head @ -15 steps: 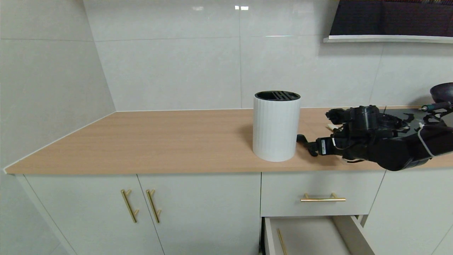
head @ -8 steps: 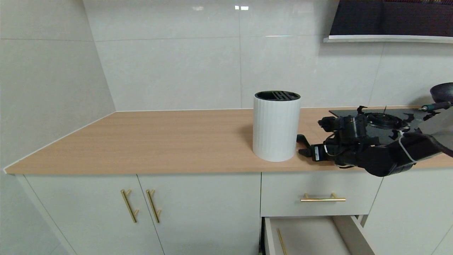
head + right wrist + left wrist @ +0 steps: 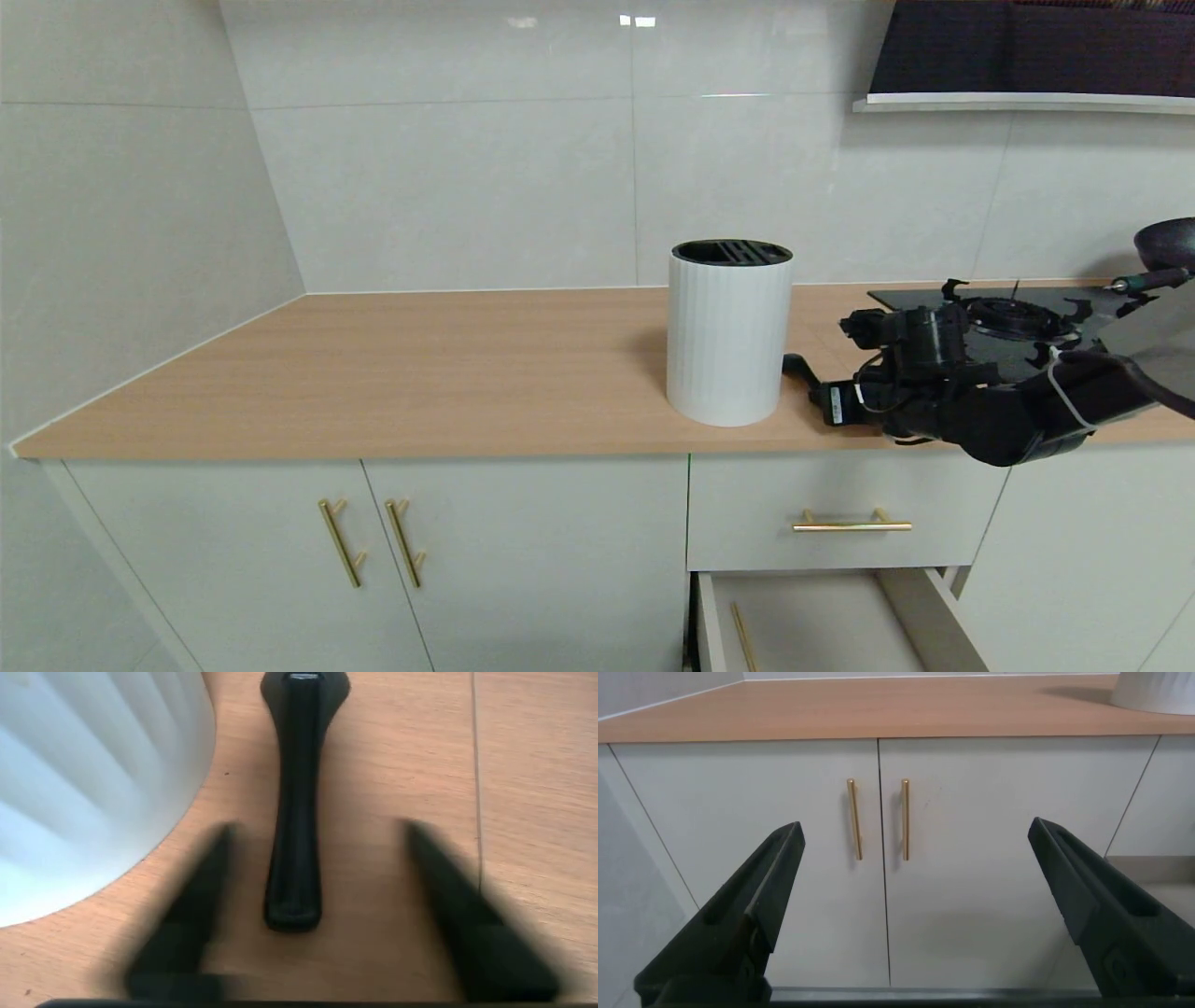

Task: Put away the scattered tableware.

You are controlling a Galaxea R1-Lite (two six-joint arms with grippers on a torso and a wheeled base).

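The holder [image 3: 726, 336] is finished in white with vertical ribbing and capped in black. The worktop [image 3: 420, 364] is patterned in light wood grain. The utensil handle [image 3: 294, 803] is coloured black. The cabinet handles [image 3: 342, 543] are finished in gold.

Pale glossy wall tiles [image 3: 448, 187] cover the back and left walls, with bright light spots [image 3: 637, 21] reflected near the top. A wood-grain countertop [image 3: 420, 364] runs along white cabinets [image 3: 215, 560]: 2 doors [image 3: 532, 560] with 2 upright brass handles [image 3: 342, 542], a shut drawer [image 3: 747, 504] with a brass bar handle [image 3: 851, 525], and below it an open drawer [image 3: 812, 621]. A black gas hob [image 3: 1004, 306] sits in the counter at the right, under a dark range hood [image 3: 1027, 47].
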